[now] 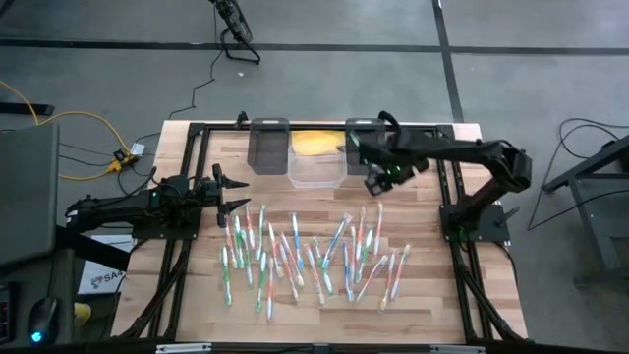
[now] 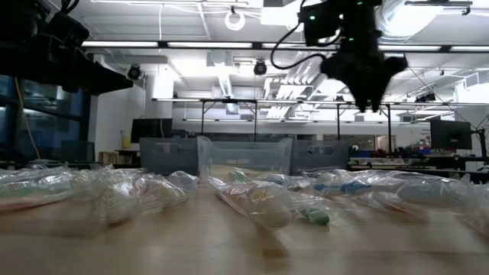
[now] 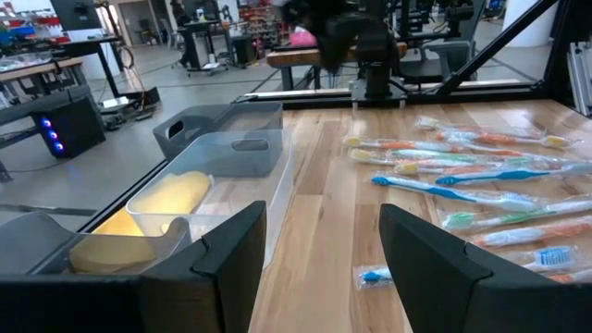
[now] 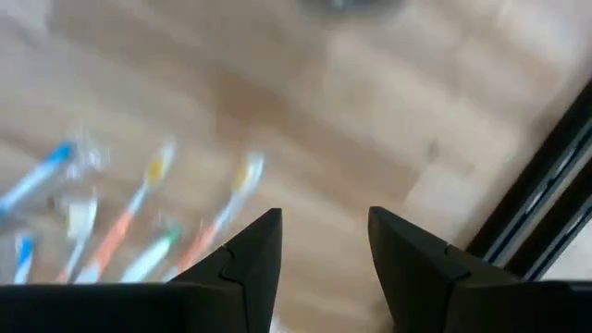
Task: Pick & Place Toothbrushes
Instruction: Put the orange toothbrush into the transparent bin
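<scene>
Many wrapped toothbrushes (image 1: 295,254) with green, blue, pink and white handles lie flat, scattered over the middle of the wooden table; they also show in the low view (image 2: 267,200). My left gripper (image 1: 232,193) is open and empty at the table's left, just left of the pile; its fingers (image 3: 227,250) point across the table. My right gripper (image 1: 377,184) is open and empty, held above the table near the far right of the pile, pointing down (image 2: 367,101). Its wrist view shows bare wood between its fingers (image 4: 250,254) and toothbrushes (image 4: 148,213) to one side.
Three bins stand in a row at the far edge: a dark bin (image 1: 267,146), a clear bin (image 1: 316,165) with a yellow thing inside it (image 1: 314,143), and another dark bin (image 1: 362,138) partly under the right arm. Black frame rails (image 1: 454,211) run along the table's sides.
</scene>
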Motion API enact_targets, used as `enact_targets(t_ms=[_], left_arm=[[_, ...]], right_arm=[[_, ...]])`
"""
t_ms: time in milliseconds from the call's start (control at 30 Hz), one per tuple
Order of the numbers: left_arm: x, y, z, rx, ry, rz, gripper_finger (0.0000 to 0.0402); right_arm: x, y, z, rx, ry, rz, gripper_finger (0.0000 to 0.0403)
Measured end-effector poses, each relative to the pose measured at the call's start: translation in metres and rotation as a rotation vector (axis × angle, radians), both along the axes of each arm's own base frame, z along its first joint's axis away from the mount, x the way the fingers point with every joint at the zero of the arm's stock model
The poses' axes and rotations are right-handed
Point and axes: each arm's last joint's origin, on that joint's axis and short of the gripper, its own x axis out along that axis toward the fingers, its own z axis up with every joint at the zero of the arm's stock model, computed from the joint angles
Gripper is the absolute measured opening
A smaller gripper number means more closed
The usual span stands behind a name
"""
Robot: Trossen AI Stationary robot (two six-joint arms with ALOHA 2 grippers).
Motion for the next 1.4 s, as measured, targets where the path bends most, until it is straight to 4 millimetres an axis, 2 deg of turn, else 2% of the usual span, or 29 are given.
enact_targets(t_ms=[200,333,667,767,1100,1233,1400], left_arm=[[0.0,0.0,0.0,0.0,-0.001,-0.002,0.0206],[0.0,0.0,0.0,0.0,0.0,-0.002,0.0206],[0.0,0.0,0.0,0.0,0.0,-0.001,0.0206],[0.0,0.0,0.0,0.0,0.0,0.002,0.0206],[0.0,0.0,0.0,0.0,0.0,0.002,0.0206],[0.0,0.0,0.0,0.0,0.0,0.002,0.0206],[0.0,0.0,0.0,0.0,0.0,0.001,0.0206]], right_arm=[[-0.023,0.048,-0.029,0.199,0.07,-0.153,0.0155],[-0.032,0.075,-0.04,0.214,0.097,-0.231,0.0155],[-0.024,0.123,-0.063,0.269,-0.041,-0.366,0.0155],[-0.027,0.134,-0.071,0.259,-0.045,-0.403,0.016],[-0.044,0.14,-0.1,0.271,0.041,-0.491,0.0229],[-0.045,0.14,-0.107,0.273,0.021,-0.492,0.0232],[-0.05,0.138,-0.116,0.273,0.019,-0.497,0.0218]])
